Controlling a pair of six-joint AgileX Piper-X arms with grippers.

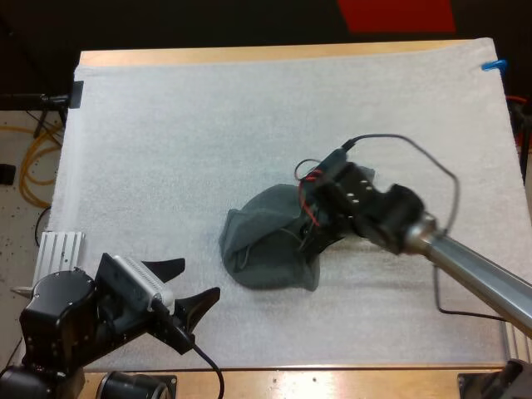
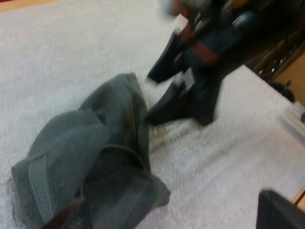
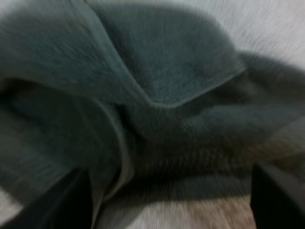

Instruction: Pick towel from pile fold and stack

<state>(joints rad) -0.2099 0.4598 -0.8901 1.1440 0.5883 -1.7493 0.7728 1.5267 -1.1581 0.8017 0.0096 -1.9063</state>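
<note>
A crumpled dark grey-green towel (image 1: 268,247) lies on the white mat a little right of the middle. My right gripper (image 1: 312,239) hovers above the towel's right part. In the right wrist view its fingers (image 3: 279,198) stand wide apart, with folds of the towel (image 3: 157,81) bunched just ahead of them and nothing pinched. From the left wrist view the towel (image 2: 90,162) is close by, and the right gripper (image 2: 169,93) stands at its far side. My left gripper (image 1: 188,288) hovers open over the mat's near left part, well short of the towel.
The white mat (image 1: 208,125) stretches bare behind and to the left of the towel. The wooden table edge (image 1: 332,381) runs along the front. A silver bracket (image 1: 58,249) sits off the mat's left side.
</note>
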